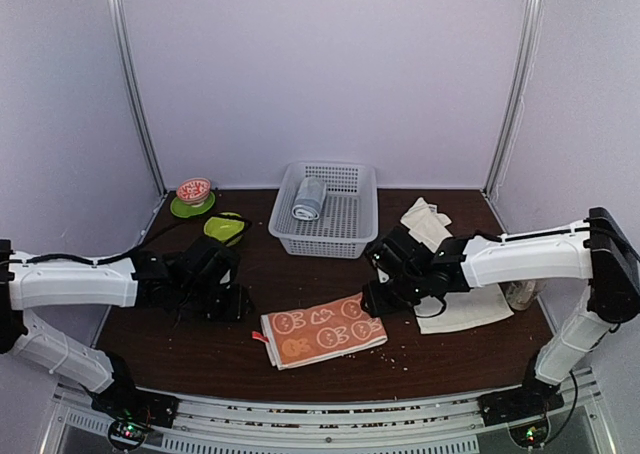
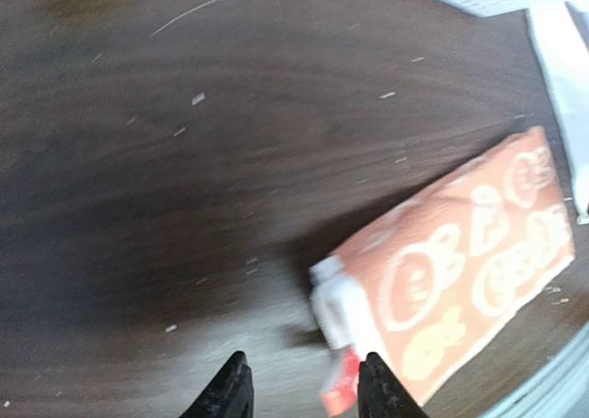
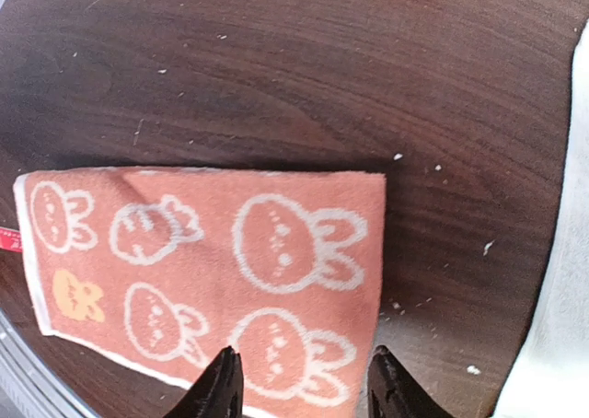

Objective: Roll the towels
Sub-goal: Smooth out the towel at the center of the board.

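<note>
Jaws of the right gripper (image 3: 299,381) stood partly apart and empty, poised over the right end of the salmon-orange folded cloth towel with white rabbit prints (image 3: 212,261), which lay flat near the middle of the dark wooden table (image 1: 200,354). The left gripper (image 2: 304,386), likewise half open and empty, hung just left of that towel's tagged end. The plain cream-white cloth towel (image 1: 478,312) lay to the right. Both looked light and limp; pinching a short edge seemed the best hold.
</note>
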Motion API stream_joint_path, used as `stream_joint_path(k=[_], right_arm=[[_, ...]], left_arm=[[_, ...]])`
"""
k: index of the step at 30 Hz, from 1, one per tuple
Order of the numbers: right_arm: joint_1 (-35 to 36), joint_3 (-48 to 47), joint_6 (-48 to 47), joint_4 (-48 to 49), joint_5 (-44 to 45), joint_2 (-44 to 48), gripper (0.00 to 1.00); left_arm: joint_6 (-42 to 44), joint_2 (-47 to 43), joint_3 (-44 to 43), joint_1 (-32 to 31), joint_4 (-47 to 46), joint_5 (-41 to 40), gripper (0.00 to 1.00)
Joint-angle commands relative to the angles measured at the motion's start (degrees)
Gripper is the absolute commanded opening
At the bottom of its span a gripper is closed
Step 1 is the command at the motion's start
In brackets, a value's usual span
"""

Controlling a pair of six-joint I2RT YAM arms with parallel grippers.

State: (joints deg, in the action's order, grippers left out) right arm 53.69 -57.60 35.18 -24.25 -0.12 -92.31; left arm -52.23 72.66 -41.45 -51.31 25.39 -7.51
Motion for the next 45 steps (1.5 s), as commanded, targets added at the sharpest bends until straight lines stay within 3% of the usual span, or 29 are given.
stream_joint_path(k=[1,8,20,24,27,30,33,45], right_arm=[[3.33,0.5,1.73,-1.61,0.0,1.01,0.43],[3.5,6.23,4.99,1.91,-2.27,-0.57,0.28],[2.08,17.4,7.46,4.27,-2.83,3.57,0.26],[2.12,13.52,6.03,1.29,-0.96,8.5,0.33],[2.06,8.18,4.09,-1.77,0.77,10.1,0.38],[1.91,2.38,1.76,-1.88,2.26,8.2,0.38],[1.52,-2.35,0.02,-1.28,1.5,3.19,0.36],[-3.02,-5.14,1.36,3.32,1.86,-11.58,0.27]], left_arm=[[3.4,3.96,-4.63,0.17,-9.74,7.66,0.38],[4.21,16.98,-10.55,-1.29,-13.35,12.94,0.25],[2.18,23.55,-6.19,-1.42,-17.26,15.21,0.22],[3.64,21.64,-7.21,-1.43,-15.03,14.55,0.24],[5.1,18.32,-8.67,-1.44,-12.36,13.62,0.33],[5.84,15.62,-9.25,-1.43,-11.18,13.73,0.43],[6.28,14.61,-9.26,-1.72,-10.97,14.57,0.47],[4.54,23.13,-6.09,-4.33,-15.93,17.18,0.39]])
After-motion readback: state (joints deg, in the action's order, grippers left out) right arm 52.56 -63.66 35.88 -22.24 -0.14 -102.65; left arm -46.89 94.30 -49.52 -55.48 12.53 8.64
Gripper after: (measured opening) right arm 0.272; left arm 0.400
